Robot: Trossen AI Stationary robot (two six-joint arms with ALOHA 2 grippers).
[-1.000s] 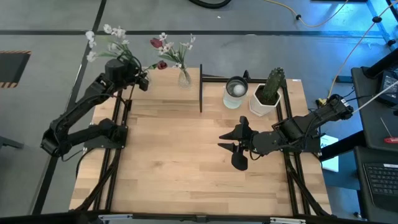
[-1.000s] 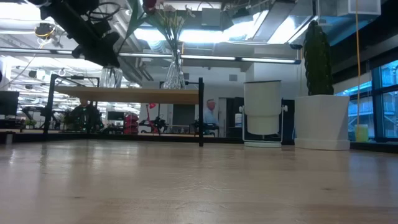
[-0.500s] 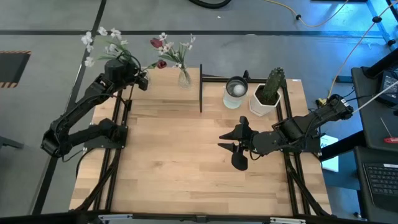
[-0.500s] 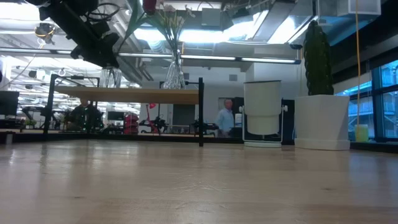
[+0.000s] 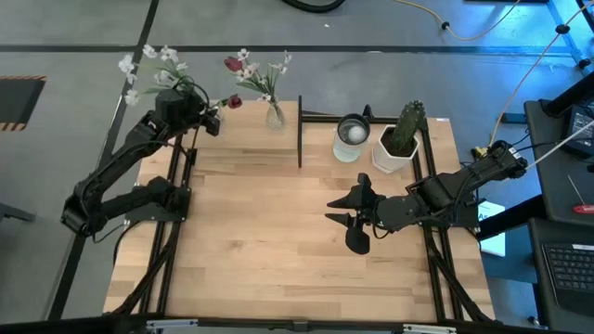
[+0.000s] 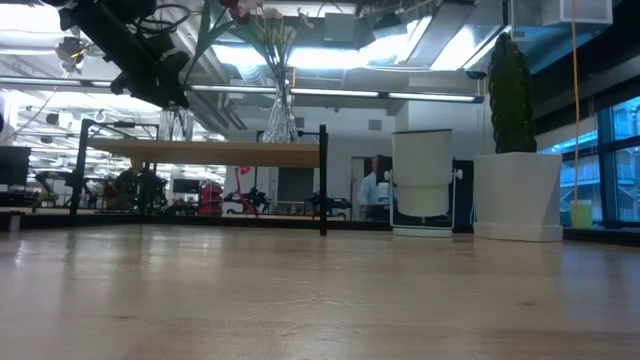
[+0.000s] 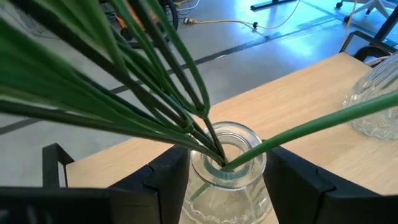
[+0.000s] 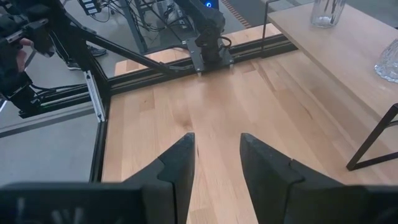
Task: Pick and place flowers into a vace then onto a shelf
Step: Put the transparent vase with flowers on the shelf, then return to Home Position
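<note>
Left gripper (image 7: 227, 180): seen in the left wrist view with its two dark fingers (image 7: 165, 180) set either side of a clear glass vase (image 7: 227, 165) and close against the glass; in the high view it is placed at the far left corner of the worktop (image 5: 269, 232), over the shelf; in the low view it is raised above the shelf's left part.
Held vase: upright between the fingers, its round mouth filled with green stems; whether its base rests on the shelf cannot be told.
Flowers in held vase (image 5: 148, 70): thin green stems fanned out from the mouth, white blossoms spread beyond the worktop's far left edge in the high view, one dark red head (image 5: 235, 101) leaned out toward the second vase.
Second vase (image 5: 275, 115): clear glass, stood on the shelf's right part, just beside the black post at that end; flowers with white and dark red heads (image 5: 255, 70) are carried in it.
Shelf (image 6: 210, 153): light-wood board on thin black posts, set along the far left of the worktop.
Right gripper (image 5: 350, 219): held high over the worktop's middle right, well apart from the shelf; its fingers are parted with nothing between them.
Cactus (image 5: 406, 128): green, in a white pot at the far right of the worktop.
White cylinder (image 5: 352, 137): stood just beside the cactus pot.
Person (image 6: 372, 188): seen small in the room beyond the worktop.
</note>
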